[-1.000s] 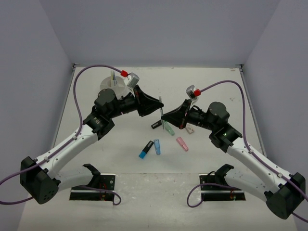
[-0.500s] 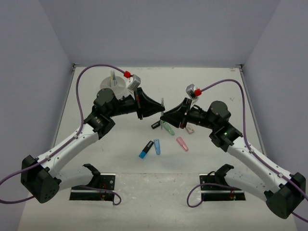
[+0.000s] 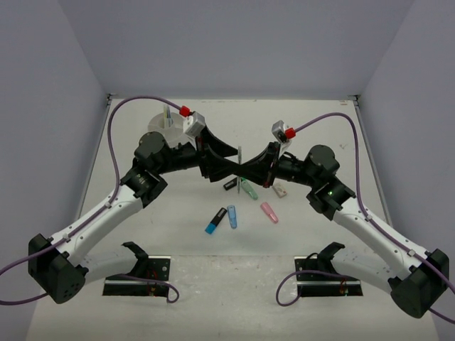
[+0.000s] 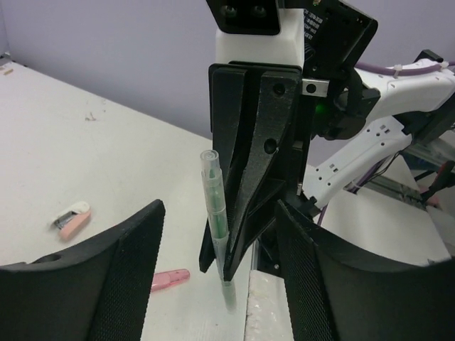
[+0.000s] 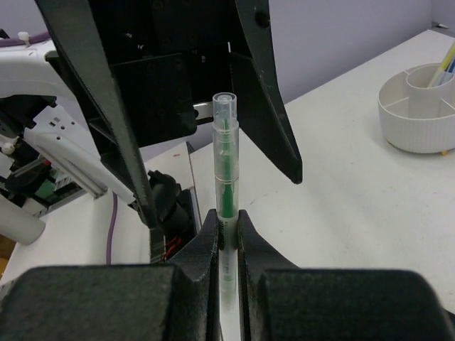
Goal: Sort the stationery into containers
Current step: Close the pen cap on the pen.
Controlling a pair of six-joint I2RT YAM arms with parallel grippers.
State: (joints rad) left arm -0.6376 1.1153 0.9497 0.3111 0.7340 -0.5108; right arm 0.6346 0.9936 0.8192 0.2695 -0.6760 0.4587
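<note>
A thin clear pen (image 3: pixel 240 155) with green ink stands upright above the table's middle, where both grippers meet. My right gripper (image 5: pixel 227 222) is shut on the pen's (image 5: pixel 226 153) lower half. My left gripper (image 4: pixel 219 209) is open, its fingers (image 4: pixel 117 273) on either side of the pen (image 4: pixel 215 206) without touching it. The white round tub (image 3: pixel 162 125) sits at the back left, partly hidden by the left arm, and also shows as a divided tub (image 5: pixel 418 117) in the right wrist view. Loose stationery lies below the grippers.
On the table lie a black highlighter (image 3: pixel 229 184), a green one (image 3: pixel 248 188), a tan eraser (image 3: pixel 280 190), a pink highlighter (image 3: pixel 269 212) and two blue ones (image 3: pixel 215 222). A pen (image 3: pixel 166 114) stands in the tub. The eraser (image 4: pixel 71 219) lies right of the middle.
The left arm has moved only a little, and its jaws have opened around the pen. The right gripper has risen slightly and stays clamped on the pen.
</note>
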